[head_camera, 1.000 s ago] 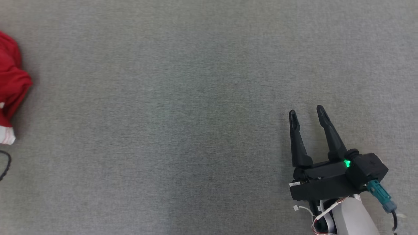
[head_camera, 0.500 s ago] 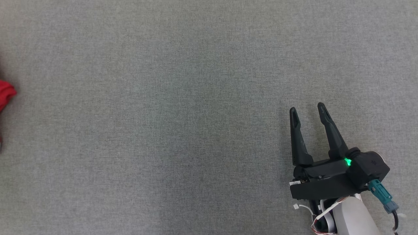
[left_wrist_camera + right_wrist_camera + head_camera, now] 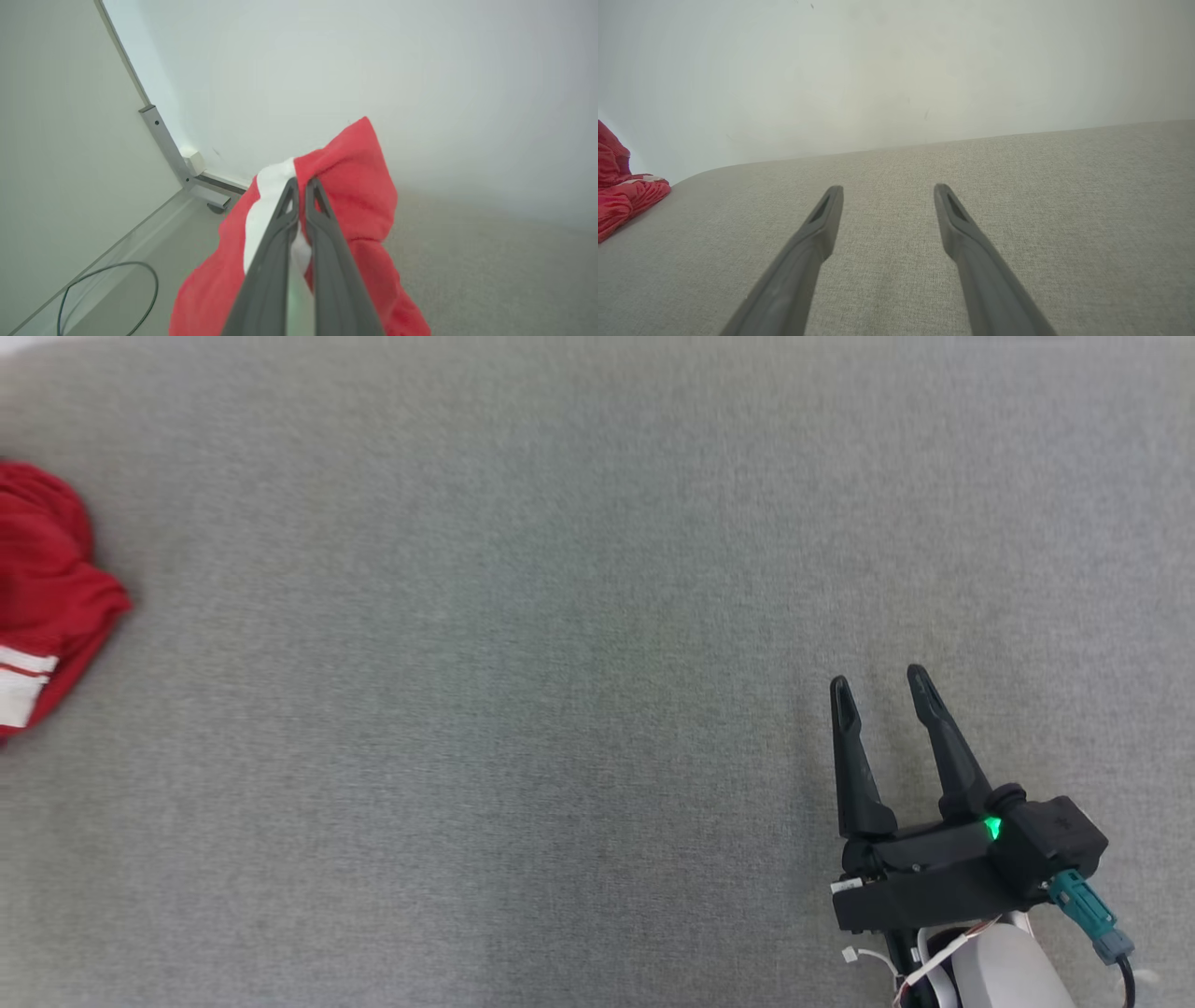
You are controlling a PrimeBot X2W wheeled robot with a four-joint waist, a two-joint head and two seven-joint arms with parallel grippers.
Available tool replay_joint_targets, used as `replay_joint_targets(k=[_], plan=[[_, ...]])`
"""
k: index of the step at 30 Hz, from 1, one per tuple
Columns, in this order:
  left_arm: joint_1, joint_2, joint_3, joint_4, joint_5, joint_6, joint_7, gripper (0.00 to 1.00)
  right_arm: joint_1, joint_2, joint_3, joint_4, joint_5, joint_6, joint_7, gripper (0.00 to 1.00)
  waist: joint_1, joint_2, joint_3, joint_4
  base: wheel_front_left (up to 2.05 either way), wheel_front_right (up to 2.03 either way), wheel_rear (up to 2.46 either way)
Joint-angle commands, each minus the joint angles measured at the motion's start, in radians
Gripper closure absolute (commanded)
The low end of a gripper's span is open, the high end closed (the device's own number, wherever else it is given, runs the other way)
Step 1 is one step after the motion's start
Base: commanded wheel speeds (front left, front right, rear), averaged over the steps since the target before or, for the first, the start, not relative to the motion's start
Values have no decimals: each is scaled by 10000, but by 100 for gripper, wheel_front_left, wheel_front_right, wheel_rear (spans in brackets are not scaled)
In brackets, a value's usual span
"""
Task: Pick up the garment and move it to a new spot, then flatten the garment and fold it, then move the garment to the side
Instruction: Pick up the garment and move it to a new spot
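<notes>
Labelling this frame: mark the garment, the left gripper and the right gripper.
garment (image 3: 357, 175), left wrist view, red upper fold.
left gripper (image 3: 302, 181), left wrist view, between closed fingertips.
right gripper (image 3: 877, 676), head view, between spread fingertips.

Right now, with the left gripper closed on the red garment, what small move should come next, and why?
Probably raise the left gripper a little, so the red garment comes off the grey surface. Its fingers are shut on a white-striped fold, the cloth lies bunched at the head view's left edge, and the right gripper stands open and empty, far off.
</notes>
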Motion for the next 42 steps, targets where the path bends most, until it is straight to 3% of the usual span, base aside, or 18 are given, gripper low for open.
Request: replay_joint_targets(k=[1,12,17,27,35,42], plan=[[-256,-77,-70,-213,-84,-43,-206,100,124,3,32,20,115,-21,-5,0,2,0,-428,213,0,0,0],[-927,-553,-1907,-3192,-984,-61,-823,100,440,2,174,70,440,-21,-3,0,2,0,-1243,-305,0,0,0],[-815,-728,-2632,-4917,-1413,-61,-544,100,641,3,181,41,576,-21,-5,0,2,0,-1391,-1002,0,0,0],[-414,-1778,-3629,-7410,-1862,4,71,100,834,6,127,24,916,-21,-3,0,2,0,-1473,-2668,0,0,0],[534,-2754,-4172,-8151,-2235,236,148,100,976,8,164,-3,1158,-21,-3,0,2,0,-1447,-3376,0,0,0],[2214,-3228,-4618,-7673,-2481,317,-58,100,966,8,177,-78,1300,-21,-5,0,2,0,-1342,-3506,0,0,0]])
